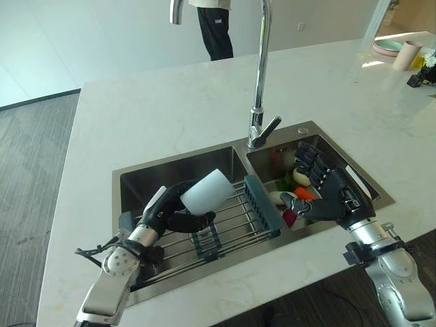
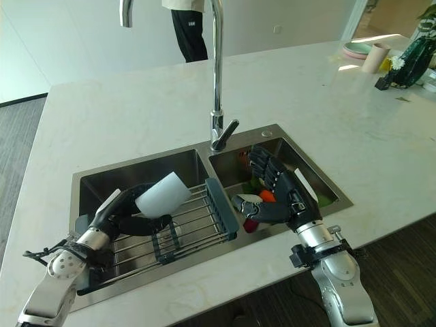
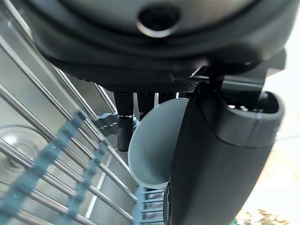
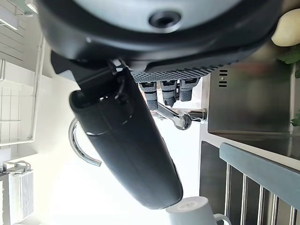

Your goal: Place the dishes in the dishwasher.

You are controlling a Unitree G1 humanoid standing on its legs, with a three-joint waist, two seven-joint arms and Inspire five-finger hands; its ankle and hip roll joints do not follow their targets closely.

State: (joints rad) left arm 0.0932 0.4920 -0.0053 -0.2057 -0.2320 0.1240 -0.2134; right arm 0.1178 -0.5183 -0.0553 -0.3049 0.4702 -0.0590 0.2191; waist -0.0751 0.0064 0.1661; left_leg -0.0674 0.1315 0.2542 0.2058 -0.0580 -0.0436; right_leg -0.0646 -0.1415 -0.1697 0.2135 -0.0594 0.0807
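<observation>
My left hand (image 1: 158, 212) is shut on a white cup (image 1: 206, 191), which lies tilted on its side just above the wire dish rack (image 1: 235, 218) in the left sink basin. In the left wrist view the cup (image 3: 154, 145) sits between the thumb (image 3: 220, 154) and the fingers (image 3: 124, 126). My right hand (image 1: 328, 187) hovers open over the right basin, fingers spread and holding nothing. The right wrist view shows its thumb (image 4: 126, 136) and, further off, the cup (image 4: 190, 211).
A tall chrome faucet (image 1: 262, 68) rises behind the double steel sink (image 1: 136, 172). The right basin holds orange, green and white items (image 1: 300, 193). A pink cup (image 1: 409, 54) and plate (image 1: 387, 46) stand far right on the marble counter. A person (image 1: 214, 27) stands behind it.
</observation>
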